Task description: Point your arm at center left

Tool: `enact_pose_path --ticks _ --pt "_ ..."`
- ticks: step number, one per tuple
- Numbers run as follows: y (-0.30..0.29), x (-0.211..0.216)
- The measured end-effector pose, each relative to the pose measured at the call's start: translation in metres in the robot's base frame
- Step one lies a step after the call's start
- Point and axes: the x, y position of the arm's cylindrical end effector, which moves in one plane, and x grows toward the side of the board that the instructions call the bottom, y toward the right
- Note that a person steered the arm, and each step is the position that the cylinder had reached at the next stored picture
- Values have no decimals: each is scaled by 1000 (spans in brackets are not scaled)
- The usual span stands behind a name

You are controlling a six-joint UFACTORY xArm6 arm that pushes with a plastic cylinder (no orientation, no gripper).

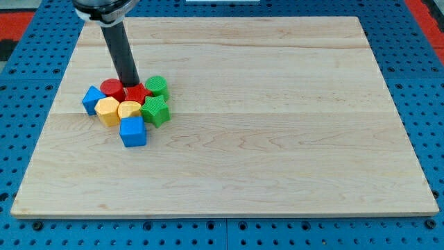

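Observation:
A tight cluster of blocks sits at the view's centre left on the wooden board (277,139). It holds a red cylinder (111,88), a red star-like block (137,93), a green cylinder (157,85), a green star-like block (155,110), a yellow hexagon (107,109), a yellow heart-like block (129,109), a blue cube (133,130) and a blue block (91,98) at the cluster's left. My tip (130,85) comes down from the view's top left and ends at the top of the cluster, between the two red blocks.
The board lies on a blue perforated table (430,83) that shows on all sides. A red area (28,21) shows at the view's top left corner, another at the top right.

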Motion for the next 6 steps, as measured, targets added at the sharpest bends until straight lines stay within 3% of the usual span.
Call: enact_pose_path --ticks 1,2,3,4,6 --pt "6 -1" --pt "8 -51" --pt "-49 -53" --pt "-106 -38" --pt "-120 17"
